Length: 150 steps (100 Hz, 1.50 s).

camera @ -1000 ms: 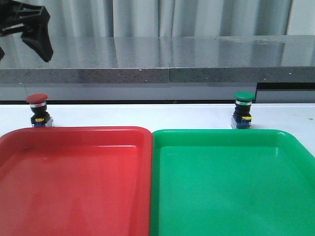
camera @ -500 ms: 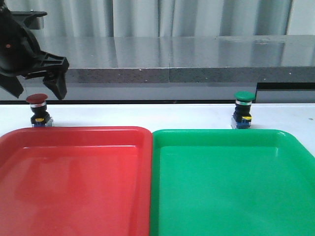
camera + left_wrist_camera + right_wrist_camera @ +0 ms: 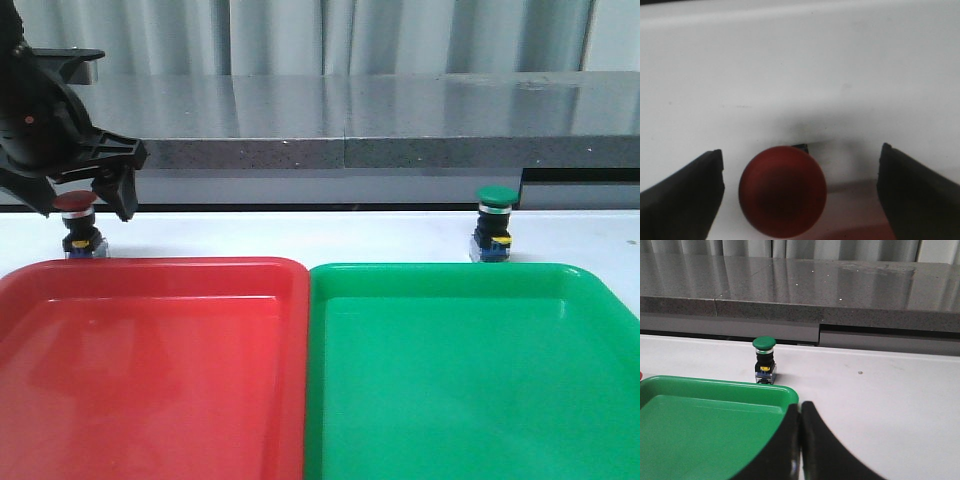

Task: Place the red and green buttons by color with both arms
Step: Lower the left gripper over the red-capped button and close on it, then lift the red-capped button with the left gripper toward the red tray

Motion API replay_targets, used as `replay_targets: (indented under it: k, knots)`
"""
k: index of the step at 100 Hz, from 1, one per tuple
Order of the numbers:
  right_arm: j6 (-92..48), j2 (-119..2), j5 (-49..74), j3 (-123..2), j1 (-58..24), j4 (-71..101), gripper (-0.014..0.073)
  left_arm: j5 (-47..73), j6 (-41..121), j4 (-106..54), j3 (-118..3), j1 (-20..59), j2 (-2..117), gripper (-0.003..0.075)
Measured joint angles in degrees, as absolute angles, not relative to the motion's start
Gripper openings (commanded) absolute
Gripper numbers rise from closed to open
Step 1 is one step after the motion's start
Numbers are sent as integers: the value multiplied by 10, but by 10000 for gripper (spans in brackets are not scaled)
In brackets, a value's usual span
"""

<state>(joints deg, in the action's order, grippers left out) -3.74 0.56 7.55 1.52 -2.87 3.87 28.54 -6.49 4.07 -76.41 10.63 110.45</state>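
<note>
The red button (image 3: 76, 204) stands upright on the white table behind the red tray's (image 3: 150, 266) far left rim. My left gripper (image 3: 84, 210) is open and hangs over the button, one finger on each side of the cap, touching neither. In the left wrist view the red cap (image 3: 782, 191) sits between the fingers, nearer one of them; the left gripper (image 3: 800, 152) holds nothing. The green button (image 3: 495, 224) stands behind the green tray (image 3: 450, 270). The right wrist view shows the green button (image 3: 764, 359) well ahead of my shut, empty right gripper (image 3: 800, 407), which is over the tray's corner (image 3: 785, 392).
The two trays lie side by side and fill the near table. A grey stone ledge (image 3: 350, 120) runs along the back behind both buttons, with curtains above it. White table (image 3: 890, 390) lies beside the green tray.
My left gripper has come down from the upper left and now straddles the red button's cap. Both buttons and the trays have stayed put.
</note>
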Motion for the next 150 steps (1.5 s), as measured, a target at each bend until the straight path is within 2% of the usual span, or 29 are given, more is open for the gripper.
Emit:
replay_targets:
  k: [30,49,71,103,150]
  knots:
    - [-37,6,75,15,-29,39,-67,276,-65,41,-764,106,1105,238]
    - [-37,6,75,15,-29,39,-67,272,-65,41,-764,106,1105,135]
    - [-37,6,75,15,-29,39,-67,278,-65,28,-764,106,1083,134]
    - [-37,6,75,15,-29,39,-67,307,-65,-51,-743,112,976,134]
    - [-37,6,75,15,-29,39,-67,241,-65,-117,-565,192,875,134]
